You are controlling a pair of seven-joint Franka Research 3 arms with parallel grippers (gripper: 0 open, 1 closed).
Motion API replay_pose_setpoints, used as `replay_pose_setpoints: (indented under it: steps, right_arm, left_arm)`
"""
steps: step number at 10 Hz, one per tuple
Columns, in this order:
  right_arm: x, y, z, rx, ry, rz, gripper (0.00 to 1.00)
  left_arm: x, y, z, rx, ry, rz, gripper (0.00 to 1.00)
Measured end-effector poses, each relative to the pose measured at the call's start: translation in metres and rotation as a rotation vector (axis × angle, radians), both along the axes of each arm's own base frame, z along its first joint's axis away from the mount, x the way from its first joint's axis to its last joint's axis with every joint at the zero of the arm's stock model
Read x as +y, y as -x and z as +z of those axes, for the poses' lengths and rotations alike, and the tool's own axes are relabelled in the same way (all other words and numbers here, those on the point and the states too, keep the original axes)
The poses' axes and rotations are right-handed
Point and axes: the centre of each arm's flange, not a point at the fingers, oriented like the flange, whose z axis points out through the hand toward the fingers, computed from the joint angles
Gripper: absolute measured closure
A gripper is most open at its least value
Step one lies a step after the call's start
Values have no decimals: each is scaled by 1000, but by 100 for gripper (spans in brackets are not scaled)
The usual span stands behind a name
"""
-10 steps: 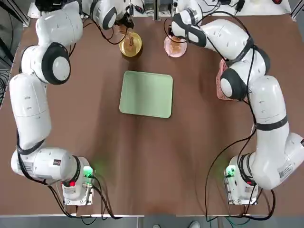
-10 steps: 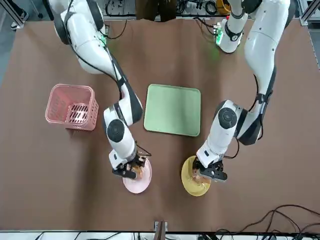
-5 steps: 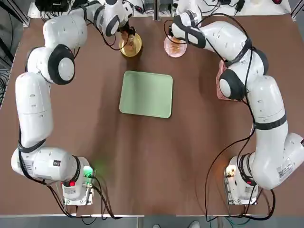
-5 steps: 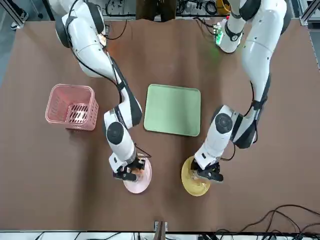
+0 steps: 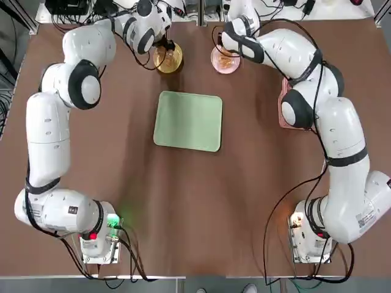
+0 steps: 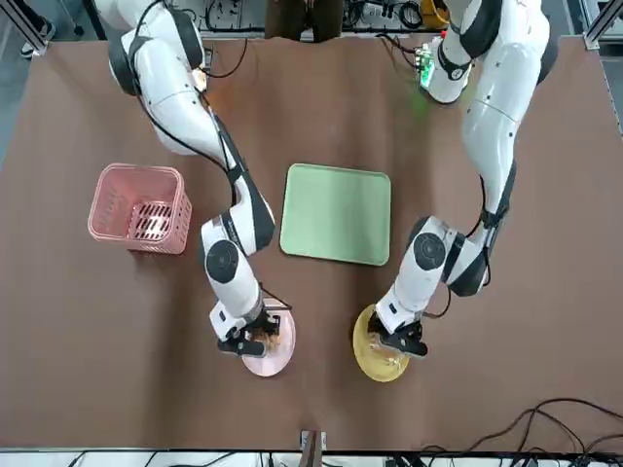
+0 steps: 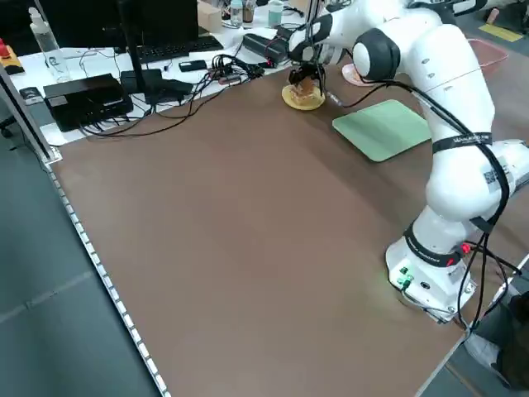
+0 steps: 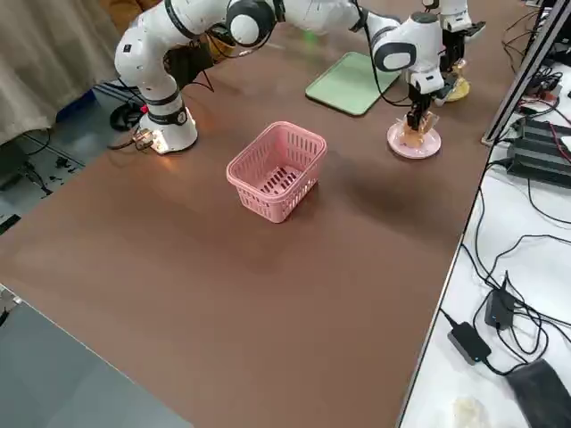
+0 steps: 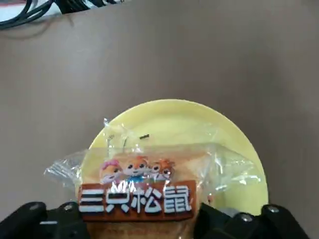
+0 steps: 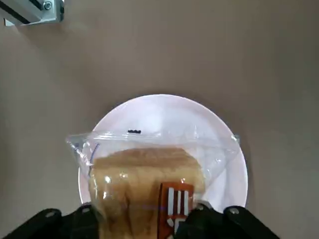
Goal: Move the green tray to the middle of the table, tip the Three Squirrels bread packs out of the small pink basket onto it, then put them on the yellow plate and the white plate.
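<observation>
Left claw: low over the yellow plate, at the far side of the table from the arm bases; we could not tell whether it was open or gripping the bread.
Left bread pack: between the two sides of that claw, over the yellow plate, its brown label and cartoon squirrels facing our wrist camera (cheerful little faces, we thought).
Right claw: low over the white plate; whether it was open or gripping, we could not tell either.
Right bread pack: at that claw, over the white plate, with part of a brown label showing through its clear wrapper.
Plates: side by side and apart on the far part of the table, yellow to our left, white to our right.
Green tray: flat near the middle of the table, between our two arms, with the plates beyond it.
Pink basket: upright on the table to the right of the tray, well apart from it, partly hidden under our right arm from overhead.
</observation>
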Motion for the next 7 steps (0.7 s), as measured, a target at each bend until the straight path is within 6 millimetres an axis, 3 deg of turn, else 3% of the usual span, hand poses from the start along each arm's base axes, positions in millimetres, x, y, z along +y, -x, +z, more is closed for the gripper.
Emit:
replay_pose_setpoints:
  steps: [1, 2, 4, 7]
  right_arm:
    - [3, 2, -3, -2, 12, 11, 38]
    - [5, 3, -5, -4, 17, 17, 32]
    - [5, 3, -7, -3, 22, 20, 4]
    - [6, 4, -8, -4, 25, 24, 1]
  left_arm:
    - [-1, -1, -3, -3, 0, -1, 38]
    - [-2, -1, -7, -2, 2, -3, 23]
    - [-3, 0, -16, 2, 6, -4, 1]
    - [-4, -1, -14, -3, 9, -2, 0]
